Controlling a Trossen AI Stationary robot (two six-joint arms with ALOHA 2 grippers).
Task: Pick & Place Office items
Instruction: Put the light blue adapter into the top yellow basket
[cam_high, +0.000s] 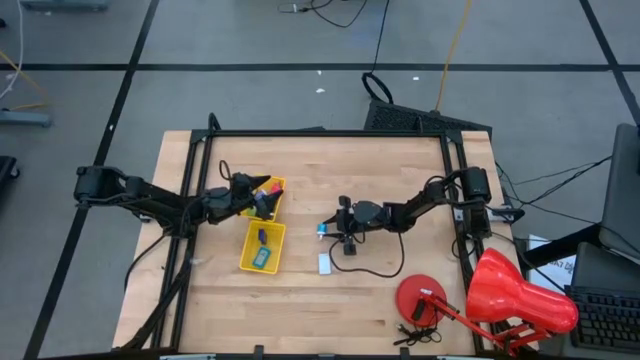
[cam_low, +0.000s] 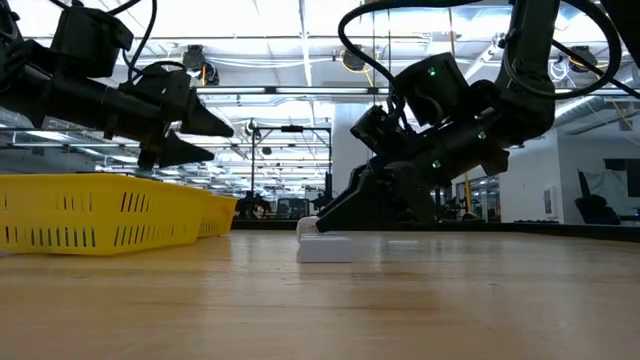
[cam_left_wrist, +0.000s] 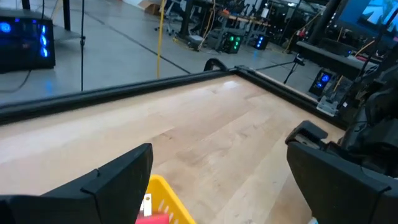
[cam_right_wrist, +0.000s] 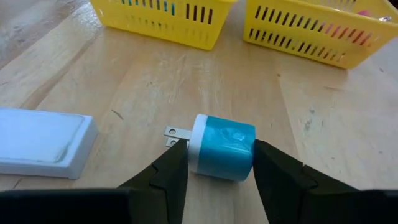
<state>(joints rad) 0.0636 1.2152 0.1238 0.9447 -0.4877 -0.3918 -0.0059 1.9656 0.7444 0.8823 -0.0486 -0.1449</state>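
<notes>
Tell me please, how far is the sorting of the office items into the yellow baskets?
Done: several small items already lie in the two yellow baskets. In hand: the right pincer is down on the table, its fingers around the blue-and-white plug adapter, which is not yet lifted. Left: that adapter and the white flat block beside it on the wood. The left pincer hovers open over the far basket.

No text, label, brand or number can be read anywhere; a paper beside the table's edge carries print too small to read.
</notes>
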